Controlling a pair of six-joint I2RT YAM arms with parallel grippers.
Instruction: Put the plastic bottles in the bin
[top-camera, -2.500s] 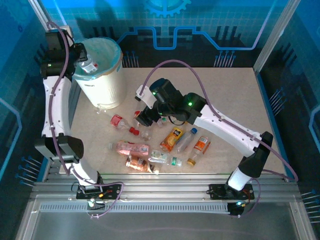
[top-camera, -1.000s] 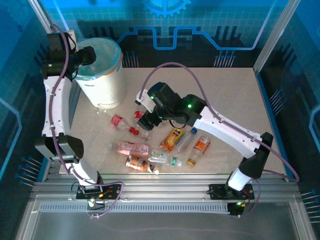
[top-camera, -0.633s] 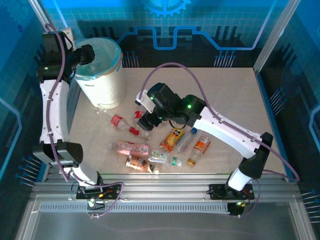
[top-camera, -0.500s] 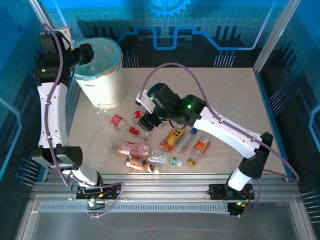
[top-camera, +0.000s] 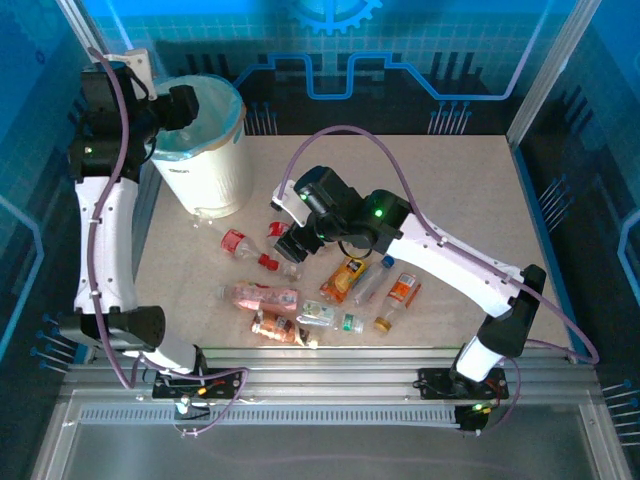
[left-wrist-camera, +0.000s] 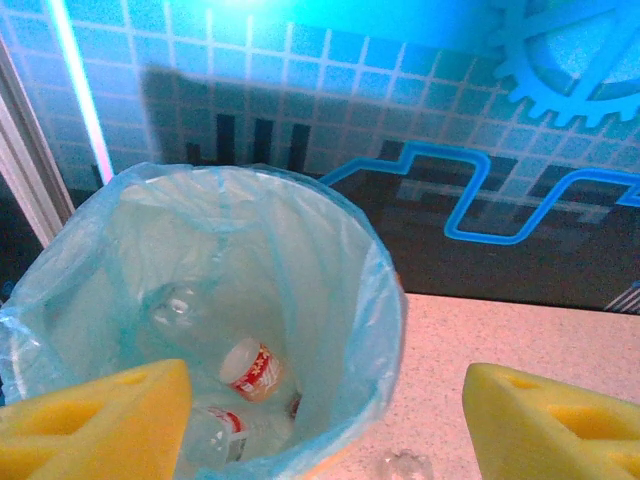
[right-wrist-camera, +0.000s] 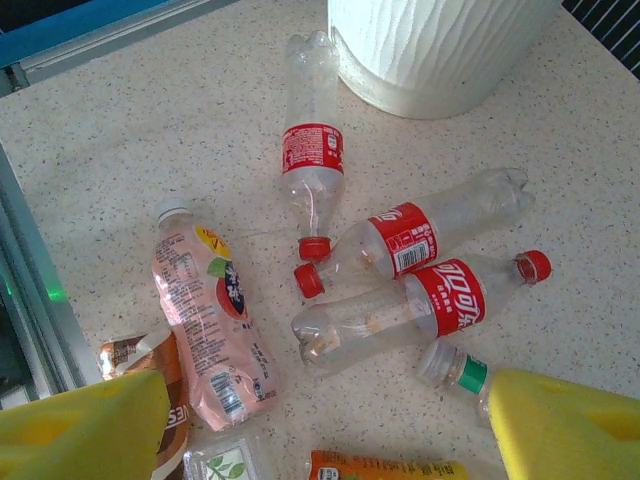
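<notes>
The bin (top-camera: 208, 165) stands at the back left, white with a pale blue-green bag (left-wrist-camera: 385, 300). My left gripper (top-camera: 180, 104) hovers at its rim, open and empty (left-wrist-camera: 325, 430); two red-labelled bottles (left-wrist-camera: 252, 370) lie inside. My right gripper (top-camera: 292, 243) hangs open (right-wrist-camera: 320, 430) above the plastic bottles scattered on the table: three clear ones with red labels (right-wrist-camera: 420, 300), a pink one (right-wrist-camera: 205, 320), a green-collared one (right-wrist-camera: 455, 370) and an orange-labelled one (right-wrist-camera: 385, 468). More bottles (top-camera: 345, 277) lie in front of the arm.
The bin's ribbed white base (right-wrist-camera: 430, 50) stands just behind the red-labelled bottles. A metal rail (right-wrist-camera: 25, 270) runs along the table's front edge. Blue panels (top-camera: 400, 60) wall the back and sides. The beige table (top-camera: 470, 190) is bare to the right.
The bottle my left gripper held over the bin has gone in, and that arm has risen a little. My right gripper has stayed over the red-labelled bottles.
</notes>
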